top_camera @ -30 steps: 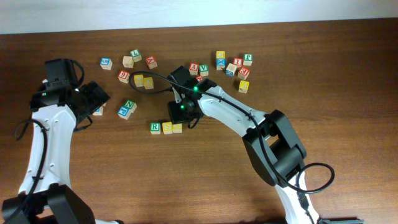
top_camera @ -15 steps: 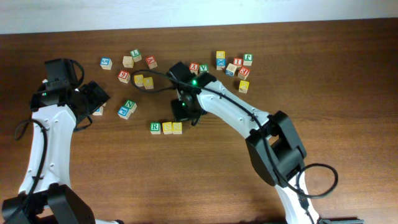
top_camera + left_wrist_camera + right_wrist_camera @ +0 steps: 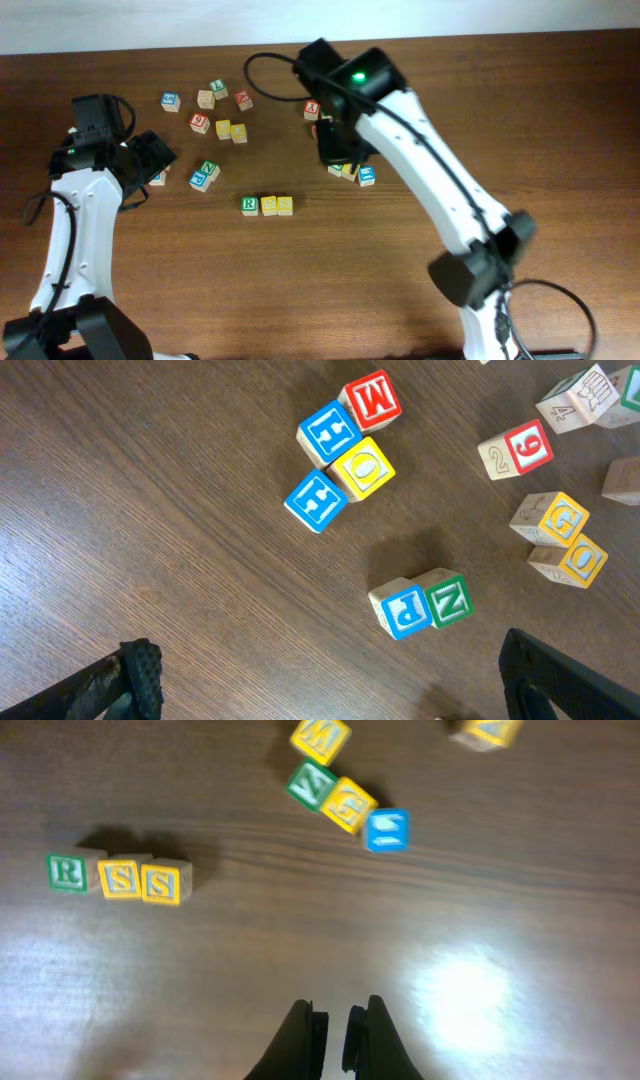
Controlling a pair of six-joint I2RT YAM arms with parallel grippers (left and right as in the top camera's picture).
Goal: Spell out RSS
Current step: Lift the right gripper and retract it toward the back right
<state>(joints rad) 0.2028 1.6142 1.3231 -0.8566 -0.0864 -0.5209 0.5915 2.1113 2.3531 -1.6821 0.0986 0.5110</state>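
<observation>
The green R cube and the two yellow S cubes lie side by side in a row on the table, reading R S S. The right wrist view shows the same row at the left: the R cube, then the two S cubes. My right gripper is high above the table, up and right of the row, its fingers nearly together with nothing between them. My left gripper is wide open and empty over bare wood at the left.
Loose cubes lie near the left gripper: a blue P and green N pair, a blue, yellow and red cluster, and yellow G cubes. Under the right arm sit green, yellow and blue cubes. More cubes lie at the back.
My right arm has lifted away from the row's right end and swung up and to the right, now hiding the back-right cubes. The left arm has not moved.
</observation>
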